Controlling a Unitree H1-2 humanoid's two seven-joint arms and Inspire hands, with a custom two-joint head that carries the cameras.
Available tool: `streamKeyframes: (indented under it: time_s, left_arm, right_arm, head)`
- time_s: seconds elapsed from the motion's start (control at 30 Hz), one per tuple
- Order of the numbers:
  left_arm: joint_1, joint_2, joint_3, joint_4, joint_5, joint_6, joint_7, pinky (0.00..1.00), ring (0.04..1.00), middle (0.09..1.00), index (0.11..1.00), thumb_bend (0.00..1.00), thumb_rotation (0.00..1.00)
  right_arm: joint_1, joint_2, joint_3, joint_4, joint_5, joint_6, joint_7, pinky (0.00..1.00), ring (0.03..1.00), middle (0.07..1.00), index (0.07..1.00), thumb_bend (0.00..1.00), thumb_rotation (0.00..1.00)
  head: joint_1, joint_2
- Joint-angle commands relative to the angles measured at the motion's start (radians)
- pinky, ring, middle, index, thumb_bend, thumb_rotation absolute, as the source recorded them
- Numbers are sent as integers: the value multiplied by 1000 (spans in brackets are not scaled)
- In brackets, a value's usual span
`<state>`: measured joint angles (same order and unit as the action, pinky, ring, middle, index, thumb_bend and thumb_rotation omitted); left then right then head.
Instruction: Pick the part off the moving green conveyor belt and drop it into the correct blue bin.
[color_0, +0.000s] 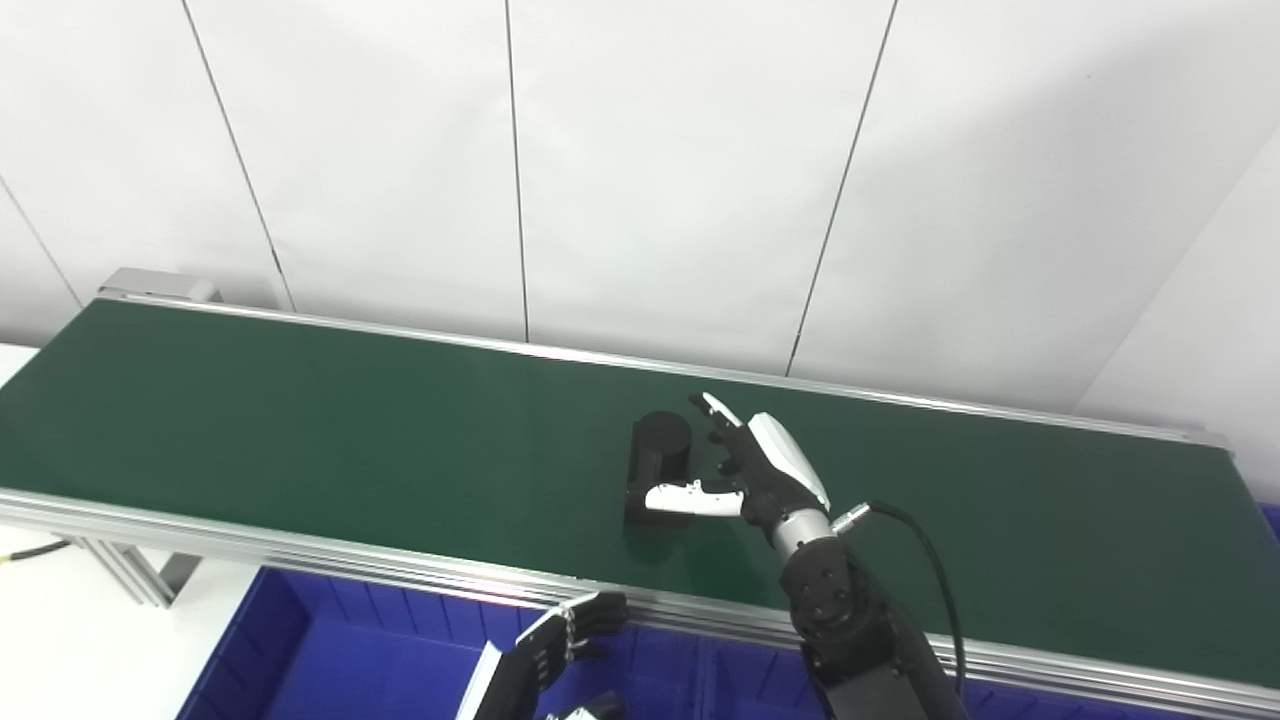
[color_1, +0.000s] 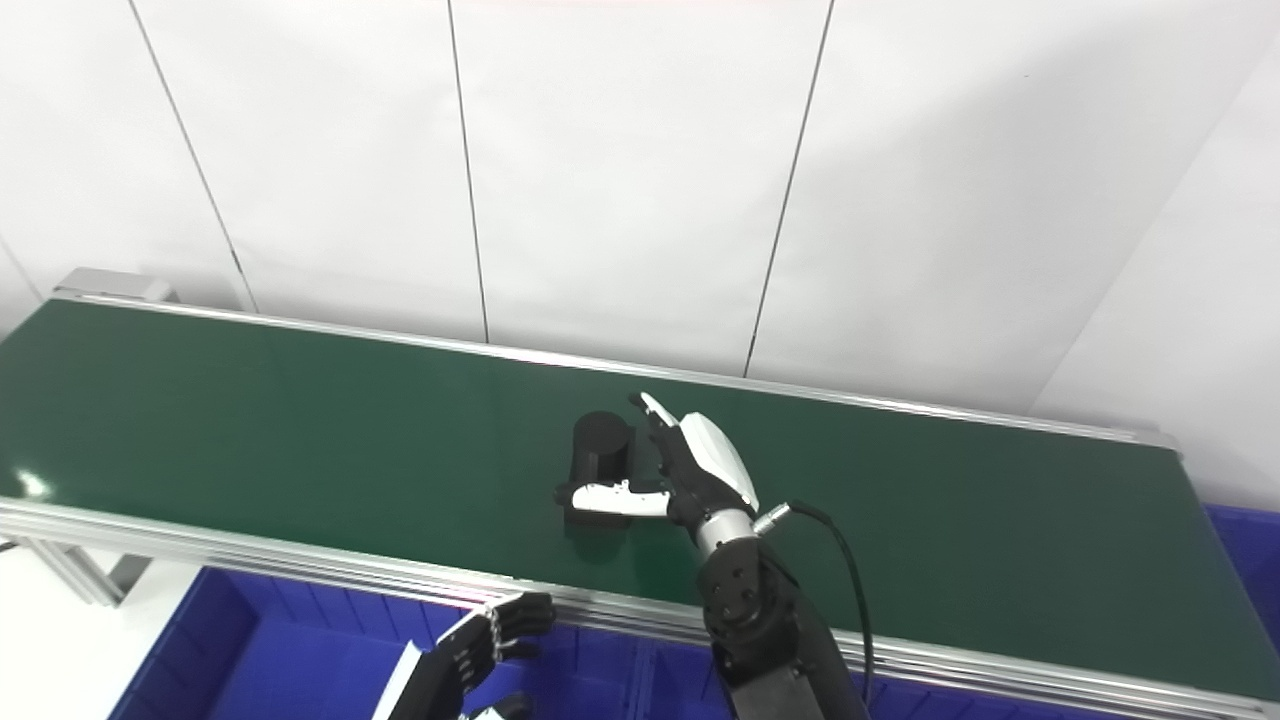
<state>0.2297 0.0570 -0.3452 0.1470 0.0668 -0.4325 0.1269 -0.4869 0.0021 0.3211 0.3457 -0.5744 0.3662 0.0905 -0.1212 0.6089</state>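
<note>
A black cylindrical part stands on the green conveyor belt, near its middle. My right hand is open right beside the part, on its right side. Its thumb reaches across the part's near side and its fingers stretch past the part's far right edge. I cannot tell whether they touch it. The part also shows in the right eye view. My left hand is low at the bottom edge over a blue bin, fingers curled, holding nothing.
The belt's aluminium front rail runs between the belt and the blue bins. A second blue bin shows at the far right. A white panelled wall stands behind the belt. A white surface lies at the lower left.
</note>
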Motion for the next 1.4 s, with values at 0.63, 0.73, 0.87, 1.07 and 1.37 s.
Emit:
streamKeyframes:
  time_s: [0.63,0.73,0.87,1.07,1.37]
  left_arm:
    - [8,8,-5,-57,-2,-37,-16,716,769,758,762,784,620]
    - [10,9,-3,-61,-6,-37,-22,720,773,761,763,781,623]
    - [13,5,5,-63,-15,-37,-31,716,770,757,760,781,613]
    - [15,4,14,-66,-17,-37,-47,720,773,758,761,773,607]
    - [16,-9,39,-67,-31,-37,-79,717,771,759,761,768,593]
  right_arm:
    - [-164,66,-24,393,54,-291,-376,600,713,818,817,723,162]
    - [-180,90,-37,457,61,-333,-466,545,652,764,758,638,107]
    - [-192,113,-51,517,77,-386,-553,433,492,526,615,535,5]
    - [-201,137,-77,560,107,-412,-612,292,427,507,498,522,0]
    - [-193,141,-82,579,129,-412,-621,352,461,556,500,492,0]
  head:
    - [-5,11]
    - [-4,16]
    - [-6,18]
    - [-9,20]
    - [-12,20]
